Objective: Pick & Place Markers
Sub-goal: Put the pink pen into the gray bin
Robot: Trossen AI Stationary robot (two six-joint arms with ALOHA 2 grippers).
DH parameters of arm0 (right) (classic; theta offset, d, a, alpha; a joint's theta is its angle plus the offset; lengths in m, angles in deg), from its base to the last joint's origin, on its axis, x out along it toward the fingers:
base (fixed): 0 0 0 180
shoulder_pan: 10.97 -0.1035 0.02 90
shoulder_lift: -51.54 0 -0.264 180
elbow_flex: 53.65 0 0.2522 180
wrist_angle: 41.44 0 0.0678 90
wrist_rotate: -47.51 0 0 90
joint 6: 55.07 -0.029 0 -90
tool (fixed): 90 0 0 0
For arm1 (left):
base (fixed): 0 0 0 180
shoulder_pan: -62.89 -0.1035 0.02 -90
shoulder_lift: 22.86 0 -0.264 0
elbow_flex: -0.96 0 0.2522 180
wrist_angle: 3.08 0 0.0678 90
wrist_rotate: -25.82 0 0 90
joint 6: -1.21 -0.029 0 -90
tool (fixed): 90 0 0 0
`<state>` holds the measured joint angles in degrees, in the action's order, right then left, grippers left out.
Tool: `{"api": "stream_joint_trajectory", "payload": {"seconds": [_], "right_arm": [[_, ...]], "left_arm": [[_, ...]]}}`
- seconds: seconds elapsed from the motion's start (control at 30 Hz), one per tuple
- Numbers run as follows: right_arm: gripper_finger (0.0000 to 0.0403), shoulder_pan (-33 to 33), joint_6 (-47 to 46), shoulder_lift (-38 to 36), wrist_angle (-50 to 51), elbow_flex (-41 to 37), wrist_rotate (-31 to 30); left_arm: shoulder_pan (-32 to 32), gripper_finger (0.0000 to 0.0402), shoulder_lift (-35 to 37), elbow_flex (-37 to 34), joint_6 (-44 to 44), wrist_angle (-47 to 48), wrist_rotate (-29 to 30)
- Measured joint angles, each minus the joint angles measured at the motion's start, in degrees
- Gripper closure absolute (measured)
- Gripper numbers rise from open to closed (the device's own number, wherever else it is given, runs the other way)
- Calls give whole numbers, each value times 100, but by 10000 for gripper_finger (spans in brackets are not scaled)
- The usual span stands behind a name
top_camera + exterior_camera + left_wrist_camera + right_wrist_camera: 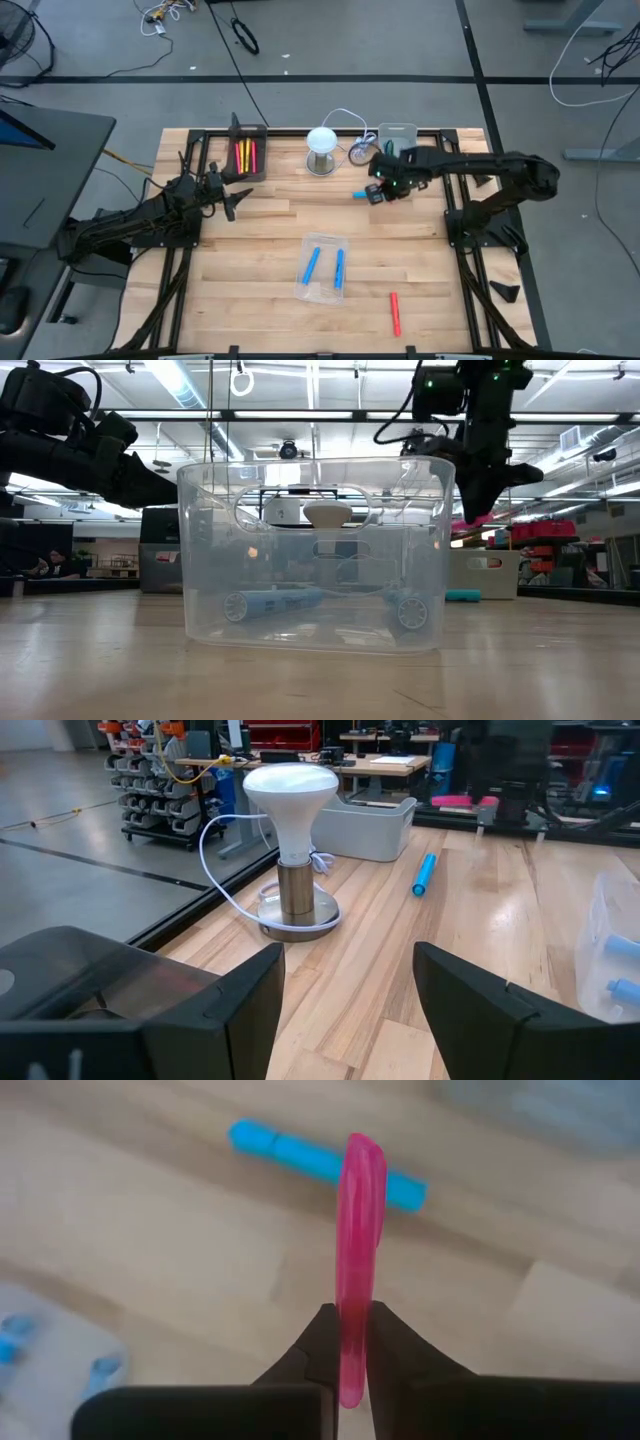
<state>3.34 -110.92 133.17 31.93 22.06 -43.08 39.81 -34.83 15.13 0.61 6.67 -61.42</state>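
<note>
**Pink marker pinched low, with a long way to swing**

Clamped between my right pincer's (352,1342) two dark fingers is a slim, glossy pink marker (358,1230), gripped close to one end so most of its length sticks out past the fingertips. That is my worry: with such a short hold on a smooth round barrel, I judge a quick turn or a knock could make it pivot or slide out. Seen from above, this pincer hangs over the wooden bench (250,240) at about 1 o'clock from the bench's centre, and a light-blue marker (358,194) lies on the boards just beside it, so coming down carelessly could nudge that one into rolling.

Two more blue markers (325,266) lie in the clear plastic tray (322,292) at 6 o'clock, yellow, orange and pink ones (245,156) in the black tray (243,131) at 11 o'clock, and a red marker (394,312) lies loose at 5 o'clock. A white-domed lamp on a metal base (321,150) stands at 12 o'clock, near enough to clip, as I judge it.

My left pincer (231,201) waits at 9 o'clock, fingers apart and empty.
</note>
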Motion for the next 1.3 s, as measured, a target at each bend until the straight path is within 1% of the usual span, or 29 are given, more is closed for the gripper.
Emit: {"api": "stream_joint_trajectory", "payload": {"seconds": [0.4, 0.63, 0.83, 0.93, 1.13, 1.2, 1.3], "right_arm": [[382, 2033, 1447, 1, -84, 0, -31], [382, 2941, 2073, 207, -536, 0, -47], [382, 3483, 2361, 530, -1055, 0, 42], [382, 3644, 2383, 622, -1036, 0, 117], [382, 3774, 2575, 638, -1126, 0, 69], [382, 3782, 2643, 720, -1269, 2, -50], [382, 3787, 2658, 952, -1357, 2, -64]], "left_arm": [[1, 172, 0, 0, 0, 0, 0], [1, 172, 0, 0, 0, 0, 0], [-1, 172, -1, 0, 0, 0, -1], [1, 172, 0, 0, 0, -1, -2], [-1, 172, 0, 0, 0, -1, 0], [1, 172, 0, 0, 0, 0, -2], [0, 172, 0, 0, 0, -2, 0]]}}
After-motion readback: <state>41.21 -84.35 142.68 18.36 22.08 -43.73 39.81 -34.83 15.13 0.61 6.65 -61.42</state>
